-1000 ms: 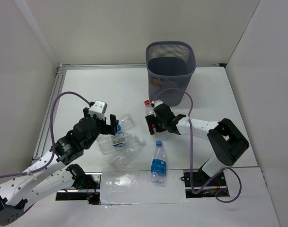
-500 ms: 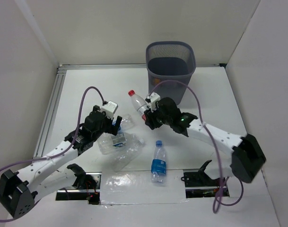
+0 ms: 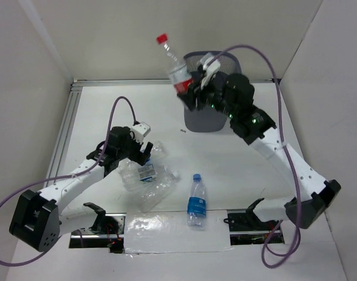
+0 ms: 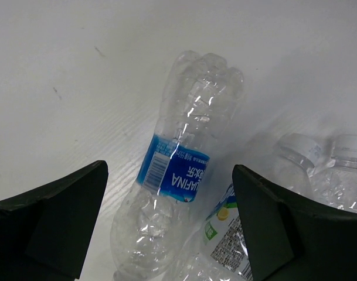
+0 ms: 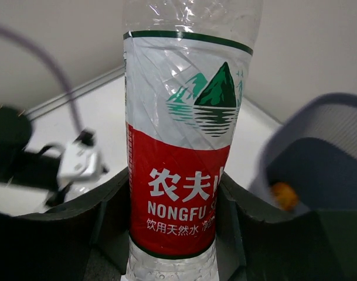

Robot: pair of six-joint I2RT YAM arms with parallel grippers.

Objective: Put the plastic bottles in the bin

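Observation:
My right gripper (image 3: 190, 93) is shut on the red-labelled, red-capped bottle (image 3: 174, 64) and holds it high, next to the left side of the dark mesh bin (image 3: 216, 117). In the right wrist view the bottle (image 5: 178, 175) fills the jaws, with the bin (image 5: 319, 158) at the right and something orange inside it. My left gripper (image 3: 144, 153) is open, low over a pile of clear bottles (image 3: 146, 175). In the left wrist view a blue-labelled bottle (image 4: 175, 175) lies between the fingers, beside other bottles (image 4: 307, 170). Another blue-labelled bottle (image 3: 195, 200) lies alone near the front.
White walls enclose the table on the left, back and right. A metal rail (image 3: 64, 134) runs along the left edge. Clear plastic sheeting (image 3: 166, 231) lies at the near edge between the arm bases.
My right arm has lifted the red-labelled bottle from the table up and back to the bin's left side. My left gripper has moved right and lower over the bottle pile.

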